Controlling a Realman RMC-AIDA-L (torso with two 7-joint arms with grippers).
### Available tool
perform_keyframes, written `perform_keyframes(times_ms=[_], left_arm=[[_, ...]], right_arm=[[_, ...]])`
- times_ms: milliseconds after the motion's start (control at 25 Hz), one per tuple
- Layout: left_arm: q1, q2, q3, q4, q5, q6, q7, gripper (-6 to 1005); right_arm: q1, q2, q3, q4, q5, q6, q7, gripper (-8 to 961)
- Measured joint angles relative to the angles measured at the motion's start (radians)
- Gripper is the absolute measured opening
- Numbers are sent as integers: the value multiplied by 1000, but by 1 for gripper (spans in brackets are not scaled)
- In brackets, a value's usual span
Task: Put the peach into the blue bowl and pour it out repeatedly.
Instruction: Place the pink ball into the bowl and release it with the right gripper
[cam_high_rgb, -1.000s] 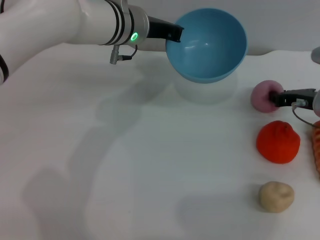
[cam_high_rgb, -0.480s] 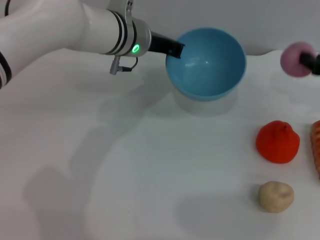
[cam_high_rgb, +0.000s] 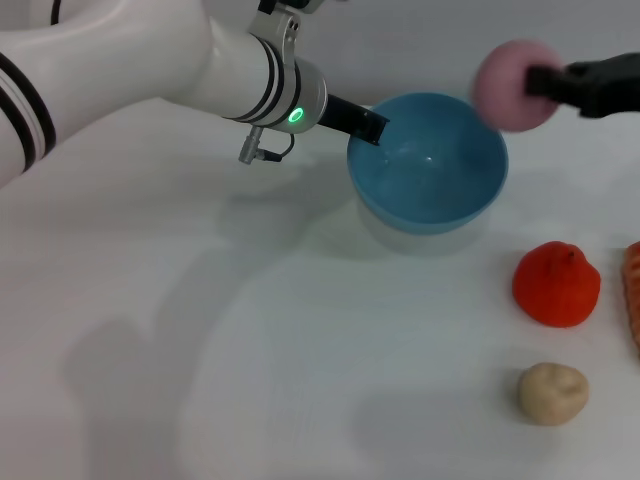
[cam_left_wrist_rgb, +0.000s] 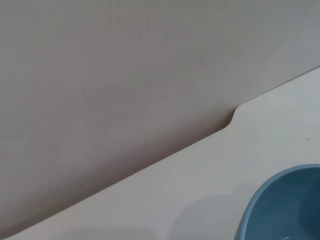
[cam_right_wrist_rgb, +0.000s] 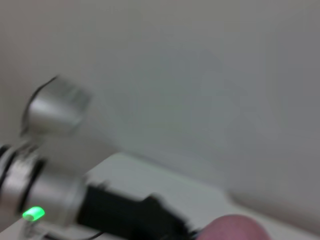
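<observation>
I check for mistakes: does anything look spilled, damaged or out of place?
Nothing stands out. The right claw holds the peach above the blue bowl, which the left claw grips by its rim.

Head view looks down over the table (cam_high_rgb: 300, 380); both wrist views face the far wall (cam_left_wrist_rgb: 125, 65).

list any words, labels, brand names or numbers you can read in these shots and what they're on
None: no readable text shows in any view.
The left arm's only mark is a lit green ring, a light with no lettering.
The blue bowl, the peach, the red-orange fruit and the beige lump carry no labels.
The table is unmarked.
</observation>
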Motion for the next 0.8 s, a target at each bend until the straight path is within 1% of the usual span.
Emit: perform_keyframes(times_ms=[120, 360, 480, 600, 800], left_arm=[[-4, 0, -3, -7, 0, -5, -5, -1], [1, -2, 3, -8, -8, -15, -6, -1], [3, -3, 8, -10, -9, -23, -13, -1], [10, -4, 9, -9, -10, -23, -21, -1], [19, -4, 12, -9, -10, -34, -28, -2]], right_arm=[[7, 0, -64, 13, -1, -2, 31, 44], [42, -5, -153, 110, -6, 72, 42, 87], [46, -4, -208, 115, -6, 151, 40, 109], [45, -4, -238, 131, -4, 210, 34, 131], [43, -4, -249, 144, -3, 241, 8, 167]])
